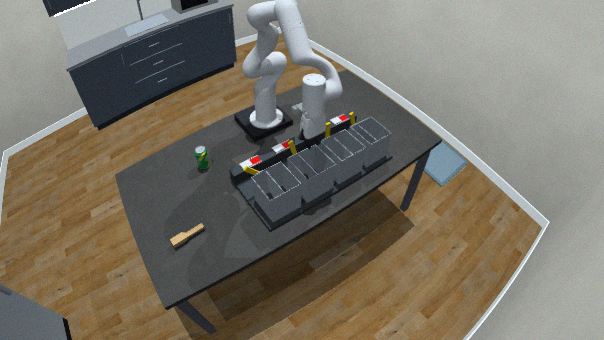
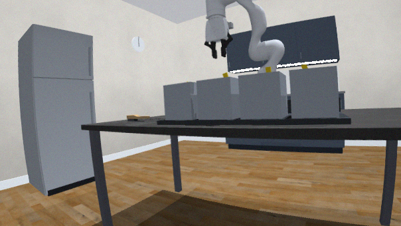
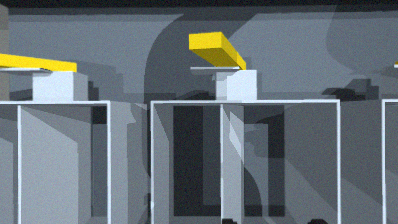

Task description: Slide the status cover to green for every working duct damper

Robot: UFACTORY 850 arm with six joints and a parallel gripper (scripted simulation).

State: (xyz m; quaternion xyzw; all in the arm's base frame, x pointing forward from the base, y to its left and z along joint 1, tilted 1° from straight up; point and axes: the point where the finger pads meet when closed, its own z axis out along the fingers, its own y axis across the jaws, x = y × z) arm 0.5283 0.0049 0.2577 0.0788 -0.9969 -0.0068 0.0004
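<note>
Four grey box dampers stand in a row on a dark base. Each has a yellow lever on the arm's side, such as the left one and the second one. Three status sliders show red and white: the left, the second and the right. The arm hides the third. My gripper hangs high above the row, over its middle part, with fingers partly apart and empty. The wrist view looks down on one damper and its lever, with a neighbour's lever at the left.
A green can stands left of the dampers. A wooden block lies near the table's front left. The arm's base sits behind the sliders. A fridge stands beyond the table's end.
</note>
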